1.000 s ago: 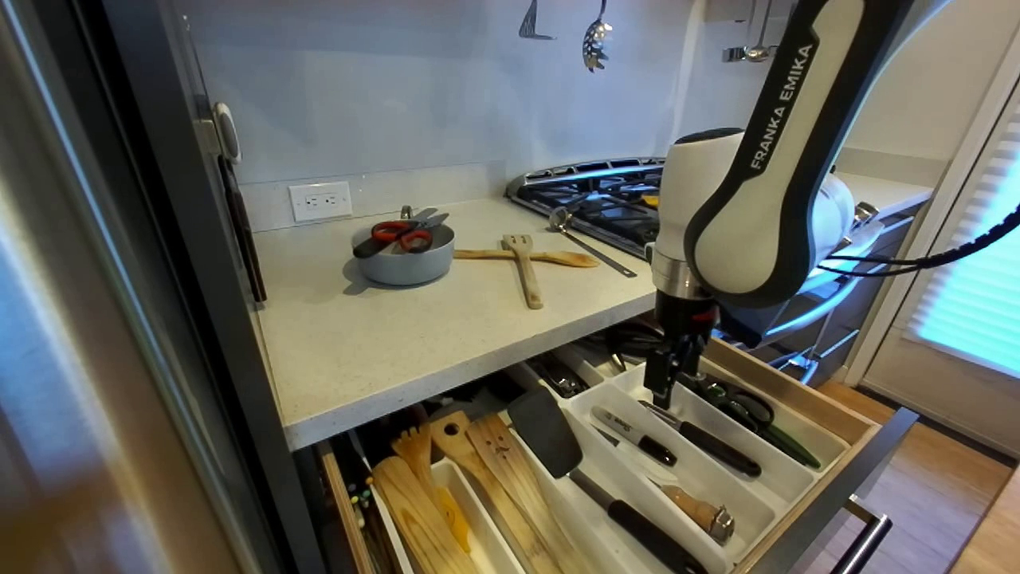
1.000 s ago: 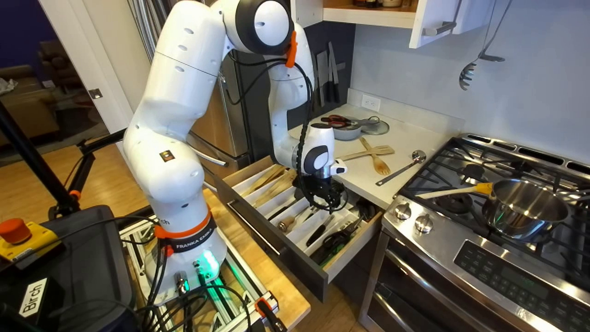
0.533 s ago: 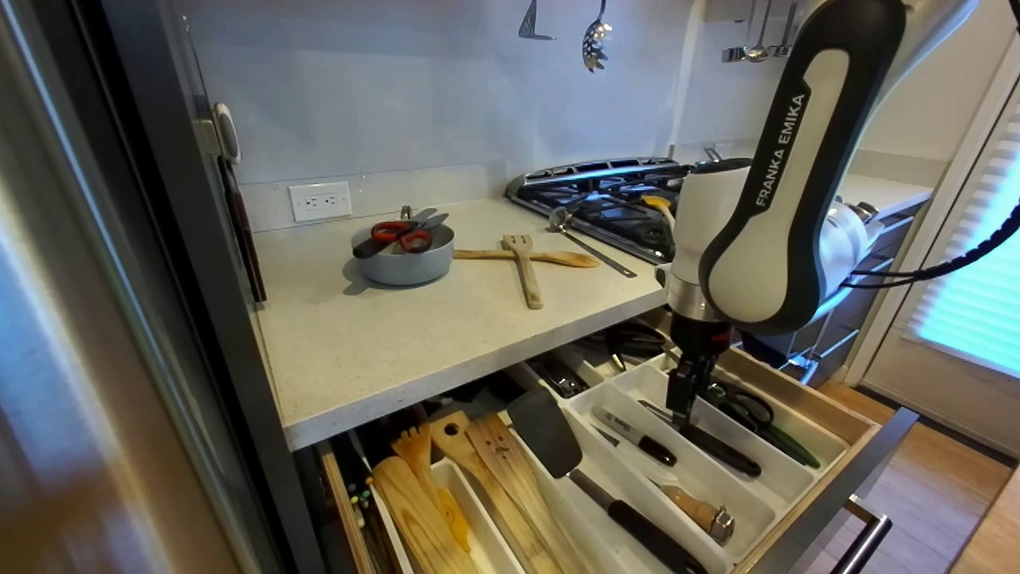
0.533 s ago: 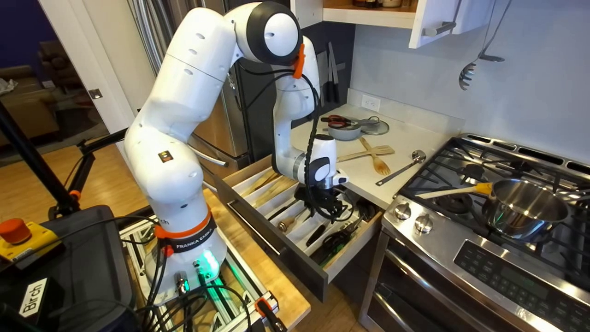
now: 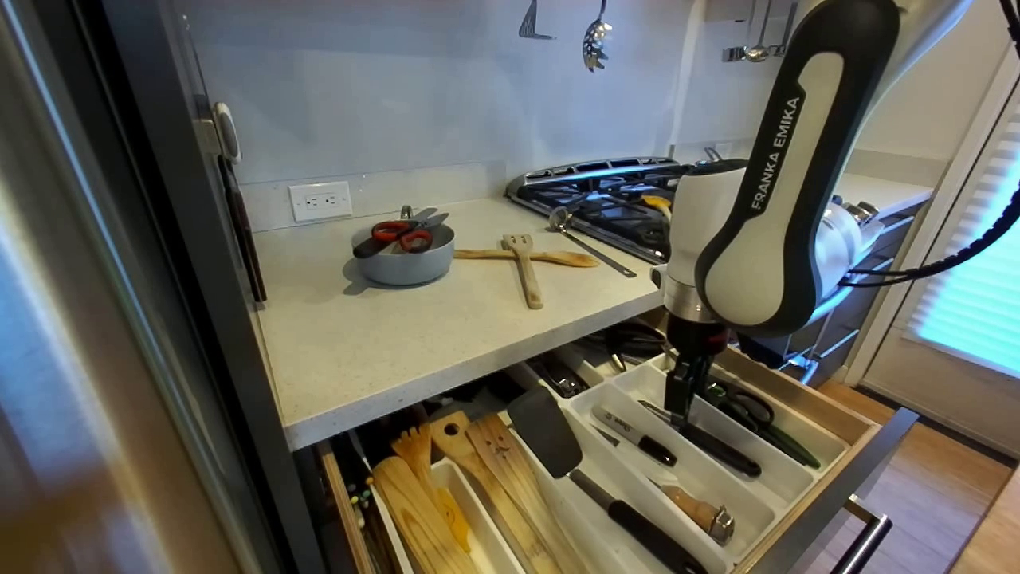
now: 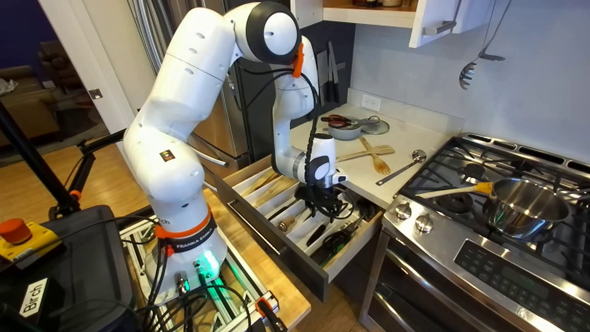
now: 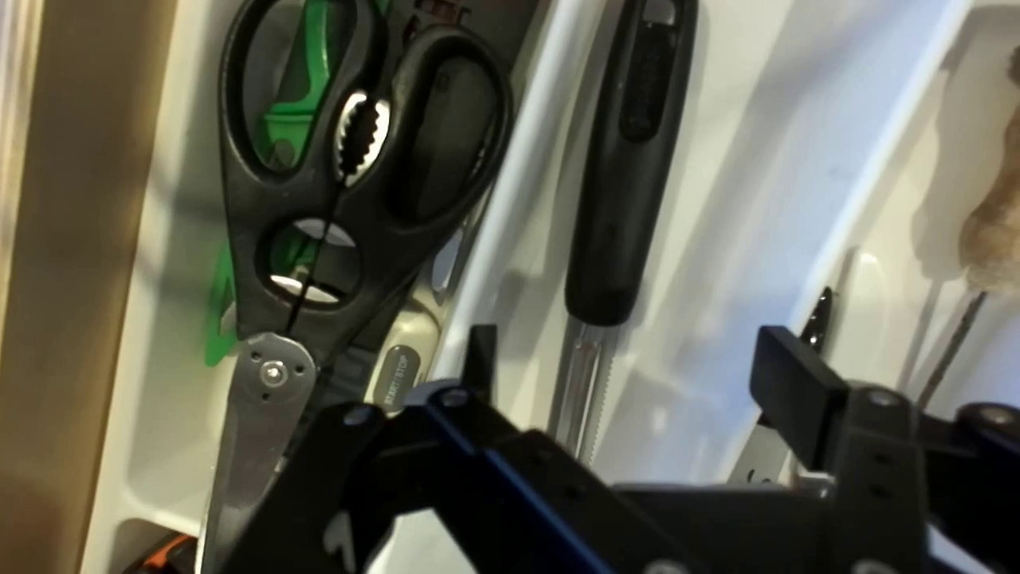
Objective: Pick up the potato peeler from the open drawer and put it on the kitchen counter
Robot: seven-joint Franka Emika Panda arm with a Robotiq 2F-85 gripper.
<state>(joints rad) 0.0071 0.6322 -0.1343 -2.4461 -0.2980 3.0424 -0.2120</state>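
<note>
The potato peeler, a black handle with a slotted, fine-toothed metal blade, lies in a white tray compartment of the open drawer. Its handle also shows in both exterior views. My gripper is open and empty in the wrist view. Its fingers stand apart on either side of the peeler's blade, just below the handle's end; the lower blade is hidden behind the gripper. In an exterior view the gripper points down over the blade end. The kitchen counter is behind the drawer.
Black shears lie one compartment over. A small knife, a wooden-handled tool and a black spatula lie in other compartments. The counter's front edge overhangs the drawer. A grey pot and crossed wooden utensils stand on the counter.
My gripper has moved down toward the peeler, a little rightward in an exterior view. Over the last half second it has barely moved. The peeler has not moved.
</note>
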